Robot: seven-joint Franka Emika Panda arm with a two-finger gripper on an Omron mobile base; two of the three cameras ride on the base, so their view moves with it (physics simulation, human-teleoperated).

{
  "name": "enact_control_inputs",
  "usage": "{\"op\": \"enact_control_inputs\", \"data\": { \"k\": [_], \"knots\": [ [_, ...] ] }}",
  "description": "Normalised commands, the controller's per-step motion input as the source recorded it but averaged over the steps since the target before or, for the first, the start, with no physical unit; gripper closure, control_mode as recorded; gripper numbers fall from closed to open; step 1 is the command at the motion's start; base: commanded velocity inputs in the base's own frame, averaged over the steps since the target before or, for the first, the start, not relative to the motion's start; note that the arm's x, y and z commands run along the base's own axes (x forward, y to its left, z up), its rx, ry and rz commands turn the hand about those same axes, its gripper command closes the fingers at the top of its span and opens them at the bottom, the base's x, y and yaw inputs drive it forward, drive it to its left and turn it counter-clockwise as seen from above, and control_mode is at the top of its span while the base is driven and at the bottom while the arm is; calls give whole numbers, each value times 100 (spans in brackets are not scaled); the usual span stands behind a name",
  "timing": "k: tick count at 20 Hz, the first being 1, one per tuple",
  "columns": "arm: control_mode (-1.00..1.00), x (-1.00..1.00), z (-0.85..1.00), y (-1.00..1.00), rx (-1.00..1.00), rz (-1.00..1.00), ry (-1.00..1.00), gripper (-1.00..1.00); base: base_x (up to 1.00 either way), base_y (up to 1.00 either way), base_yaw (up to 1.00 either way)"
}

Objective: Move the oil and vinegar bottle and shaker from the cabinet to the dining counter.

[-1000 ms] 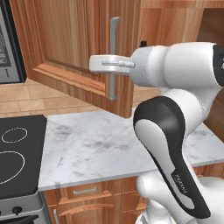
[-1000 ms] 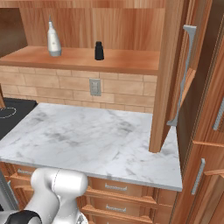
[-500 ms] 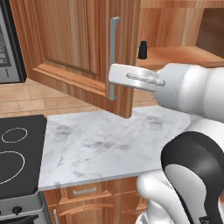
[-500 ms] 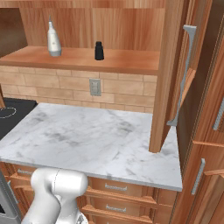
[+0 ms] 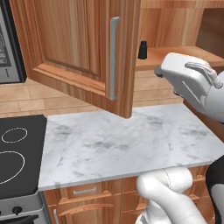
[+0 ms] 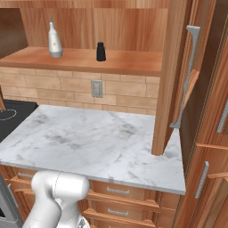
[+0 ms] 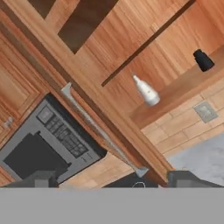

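The pale oil and vinegar bottle (image 6: 54, 40) stands at the left of the open cabinet's shelf (image 6: 129, 63), and the small black shaker (image 6: 101, 51) stands to its right. The hand view shows both tilted: bottle (image 7: 146, 91) and shaker (image 7: 203, 60) on the shelf, well away from my gripper (image 7: 113, 181). Its fingertips (image 7: 41, 179) stand wide apart, open, with nothing between them. In the left base view my white hand (image 5: 186, 81) hovers right of the open left door, just below the shaker (image 5: 142, 50). The dining counter is out of view.
The left cabinet door (image 5: 65, 39) hangs open over the marble worktop (image 5: 122, 144), its silver bar handle (image 5: 114, 57) facing me. The right door (image 6: 171, 75) is open too. A black cooktop (image 5: 17, 153) lies left, and a microwave (image 7: 48, 140) is beside the cabinet.
My gripper has let go of the left door's bar handle and opened wide. The hand has drawn back to the right, away from the door, which stays open.
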Motion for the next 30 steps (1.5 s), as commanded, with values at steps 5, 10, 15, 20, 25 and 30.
{"op": "enact_control_inputs", "data": {
  "k": [5, 10, 15, 20, 25, 30],
  "knots": [
    [-100, -9, 20, -67, 27, -12, 28, -100, 0, 0, 0],
    [-100, 4, 18, -50, 36, -5, 36, -100, 0, 0, 0],
    [-100, 53, -10, -28, 16, 4, 20, -100, 0, 0, 0],
    [-100, 64, -28, -7, 5, 22, 2, -100, 0, 0, 0],
    [-100, 59, -40, 10, 0, 30, -3, -100, 0, 0, 0],
    [-100, 62, -31, 32, 0, 35, -5, -100, 0, 0, 0]
  ]
}}
